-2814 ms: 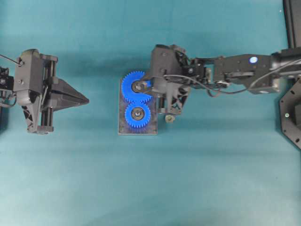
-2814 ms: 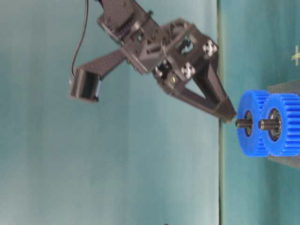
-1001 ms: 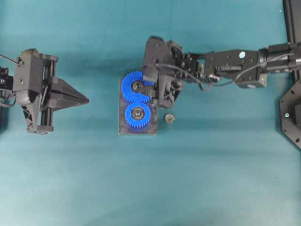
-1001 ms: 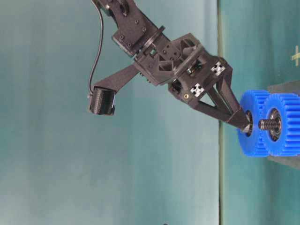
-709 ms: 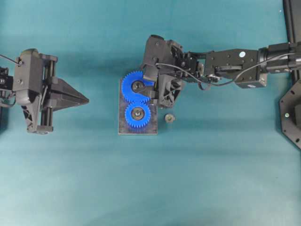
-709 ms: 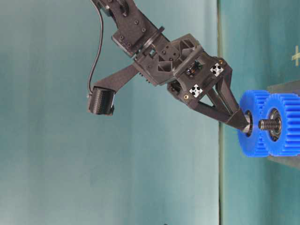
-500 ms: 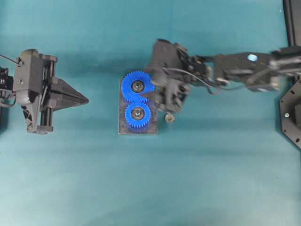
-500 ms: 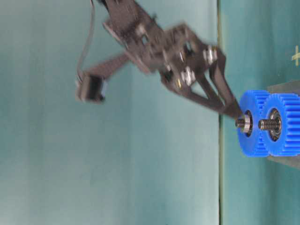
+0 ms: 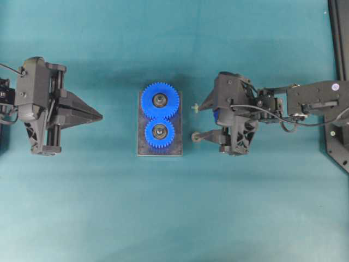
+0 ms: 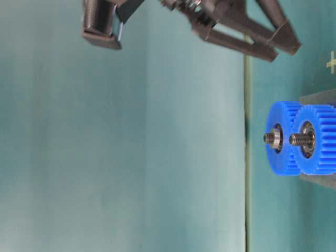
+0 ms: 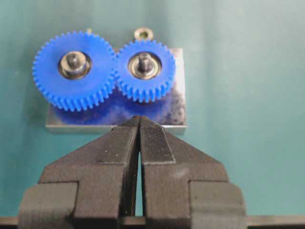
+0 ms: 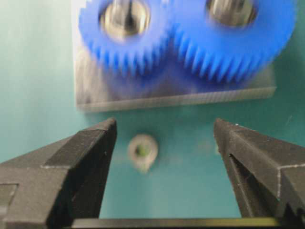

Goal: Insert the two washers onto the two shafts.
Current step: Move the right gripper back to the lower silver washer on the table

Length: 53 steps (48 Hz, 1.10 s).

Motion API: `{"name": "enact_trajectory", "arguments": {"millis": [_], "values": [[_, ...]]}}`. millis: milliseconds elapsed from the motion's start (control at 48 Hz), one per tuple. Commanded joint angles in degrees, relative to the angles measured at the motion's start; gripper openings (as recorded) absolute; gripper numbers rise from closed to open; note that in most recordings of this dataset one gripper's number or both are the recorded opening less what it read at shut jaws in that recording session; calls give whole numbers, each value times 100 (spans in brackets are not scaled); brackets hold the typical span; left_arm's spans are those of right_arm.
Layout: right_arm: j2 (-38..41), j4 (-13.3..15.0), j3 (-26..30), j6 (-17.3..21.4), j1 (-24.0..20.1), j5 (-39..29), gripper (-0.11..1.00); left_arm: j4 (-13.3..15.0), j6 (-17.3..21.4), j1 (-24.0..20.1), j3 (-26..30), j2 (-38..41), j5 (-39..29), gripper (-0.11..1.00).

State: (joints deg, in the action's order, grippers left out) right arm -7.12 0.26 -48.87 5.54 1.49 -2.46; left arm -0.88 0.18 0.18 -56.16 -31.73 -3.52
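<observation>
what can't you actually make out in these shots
- Right wrist view: motion blur smears the blue gears and the small ring on the mat; nut or washer, cannot tell.
- Table-level view: the right hand is cut off by the picture's edge.
- Overhead view: whether a washer sits on either shaft is too small to tell.

Two gears (image 9: 160, 116) on plate (image 9: 140, 150) — loose washer (image 9: 196, 137) beside (right).
</observation>
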Motion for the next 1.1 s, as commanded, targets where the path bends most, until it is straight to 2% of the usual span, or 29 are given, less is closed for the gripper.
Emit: {"name": "enact_trajectory", "arguments": {"millis": [0, 208, 563, 1084], "values": [[-123, -9, 18, 70, -26, 123, 86, -18, 0, 9, 70, -44, 44, 0], [105, -9, -185, 70, -35, 325, 85, -18, 0, 9, 70, -35, 44, 0], [1037, 9, 53, 70, -158, 703, 78, -18, -9, 9, 88, -9, 44, 0], [1283, 9, 123, 79, -185, 413, 75, -18, -9, 9, 105, 9, 53, 0]]}}
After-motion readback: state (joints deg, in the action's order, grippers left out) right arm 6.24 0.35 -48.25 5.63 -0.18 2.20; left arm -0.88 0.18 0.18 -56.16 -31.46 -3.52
